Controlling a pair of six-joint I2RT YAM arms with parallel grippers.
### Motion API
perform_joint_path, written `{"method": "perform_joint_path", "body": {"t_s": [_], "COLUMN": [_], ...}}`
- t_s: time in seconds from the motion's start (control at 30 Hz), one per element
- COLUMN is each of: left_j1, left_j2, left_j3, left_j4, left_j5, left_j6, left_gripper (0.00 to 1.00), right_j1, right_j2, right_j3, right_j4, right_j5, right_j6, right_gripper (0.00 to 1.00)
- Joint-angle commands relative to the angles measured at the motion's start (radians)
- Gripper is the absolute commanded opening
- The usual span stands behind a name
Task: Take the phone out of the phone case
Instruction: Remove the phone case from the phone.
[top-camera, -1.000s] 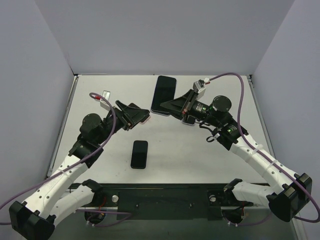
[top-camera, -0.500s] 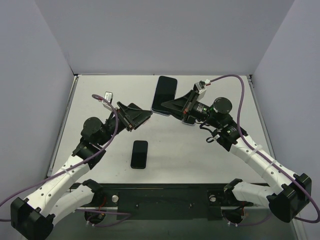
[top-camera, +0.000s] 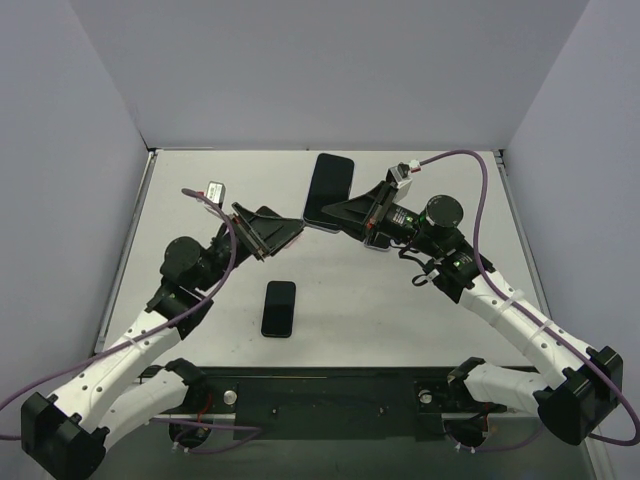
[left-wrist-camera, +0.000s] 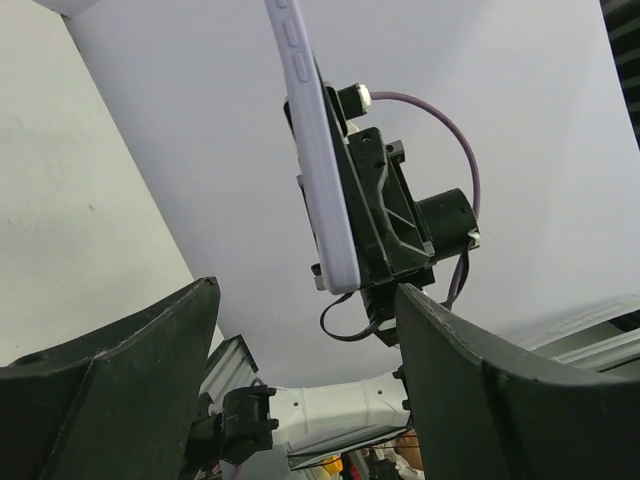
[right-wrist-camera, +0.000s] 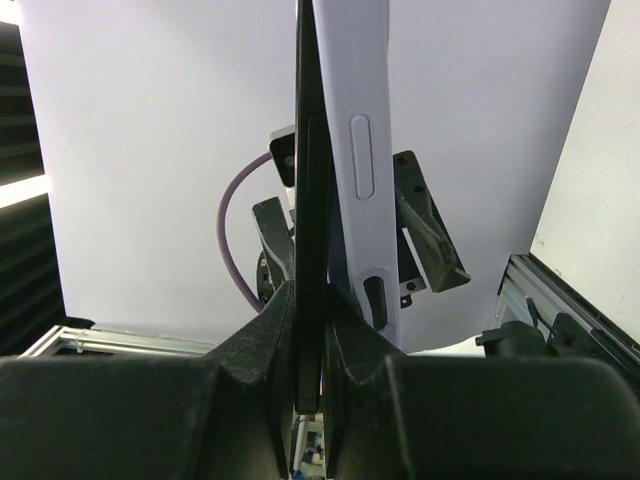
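Observation:
A black phone (top-camera: 329, 186) in a lavender case (top-camera: 318, 222) is held up off the table at the back centre. My right gripper (top-camera: 340, 212) is shut on it. In the right wrist view the fingers (right-wrist-camera: 260, 350) pinch the dark phone slab (right-wrist-camera: 308, 200), and the lavender case (right-wrist-camera: 360, 150) stands slightly apart from it at the near end. My left gripper (top-camera: 287, 230) is open and empty, just left of the case's lower corner. In the left wrist view (left-wrist-camera: 305, 300) the case edge (left-wrist-camera: 318, 160) rises between and beyond the jaws, not touching them.
A second black phone (top-camera: 279, 308) lies flat on the white table (top-camera: 400, 300), in front of the left gripper. Grey walls close in the back and both sides. A black base rail (top-camera: 330, 390) runs along the near edge.
My left gripper has edged right and up, closer to the lower corner of the cased phone. The right gripper and the phone have stayed nearly still.

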Motion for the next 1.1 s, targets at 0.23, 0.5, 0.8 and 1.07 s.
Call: {"method": "perform_joint_path", "body": {"t_s": [0.23,0.5,0.8,1.07], "left_j1": [-0.029,-0.027,-0.001,0.219], "left_j2": [0.072,0.091,0.167,0.209], "left_j3": [0.056,0.103,0.195,0.339], "left_j4": [0.057,-0.073,-0.288,-0.792], "left_j5": [-0.023,-0.113,-0.288,-0.709], "left_j6": [0.021,0.082,0.169,0.436], "left_gripper": [0.76,0.69,0.21,0.0], "right_j1": [0.006,0.027,0.012,-0.112], "right_j2": [-0.027,-0.027,-0.016,-0.041], "right_j3": [0.002,-0.003,-0.026,0.156], "right_j4": [0.197,0.215,0.142,-0.781], "right_j5": [0.007,0.006,-0.022,0.183], "right_j6": [0.055,0.066,0.003,-0.642], "right_gripper": [0.0,0.0,0.0,0.0]}}
